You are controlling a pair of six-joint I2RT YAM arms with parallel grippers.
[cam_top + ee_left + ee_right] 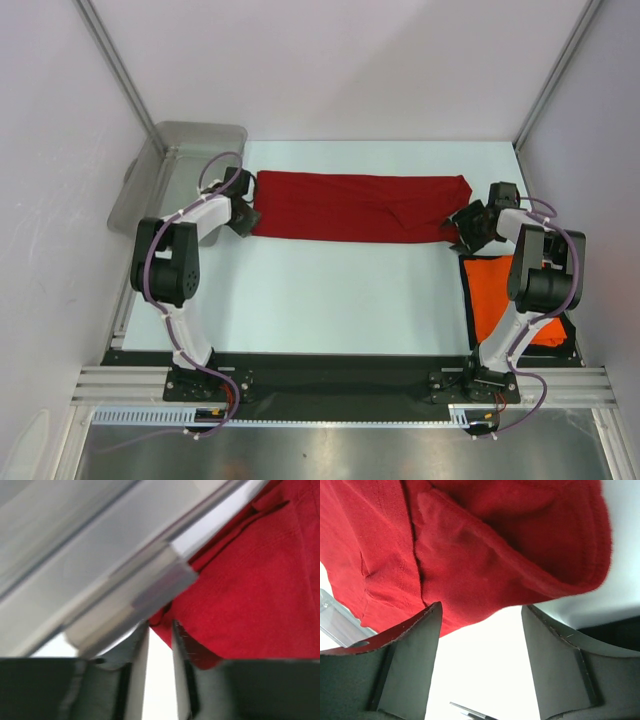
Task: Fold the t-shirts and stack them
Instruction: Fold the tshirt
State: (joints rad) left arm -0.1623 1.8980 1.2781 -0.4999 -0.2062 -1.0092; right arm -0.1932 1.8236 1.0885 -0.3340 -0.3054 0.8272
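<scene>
From above, the red shirt (360,207) lies on the pale bench (330,290) as a long, flat band of soft cloth, folded lengthways, with a creased lump towards its right end; the left hand (240,215) sits at its left end and the right hand (462,228) at its right end, each just at the cloth's edge; the orange shirt (490,300) lies at the near right of the bench, close to the red one, mostly hidden under the right arm; a grey translucent tub (195,150) with rounded corners stands at the far left corner, close behind the left hand.

In the left wrist view, the hand (160,630) is narrow, a thin slit of bare bench showing between its dark fingers (179,645); a corner of the red shirt (250,580), finely knit and hemmed, lies right at the fingertips; the tub's smooth wall (100,555) fills the upper left, blurred.

In the right wrist view, the hand (481,607) is wide and holds nothing; the red shirt (470,555) bulges just beyond the fingertips (432,617), its stitched hem curling over at the right.
</scene>
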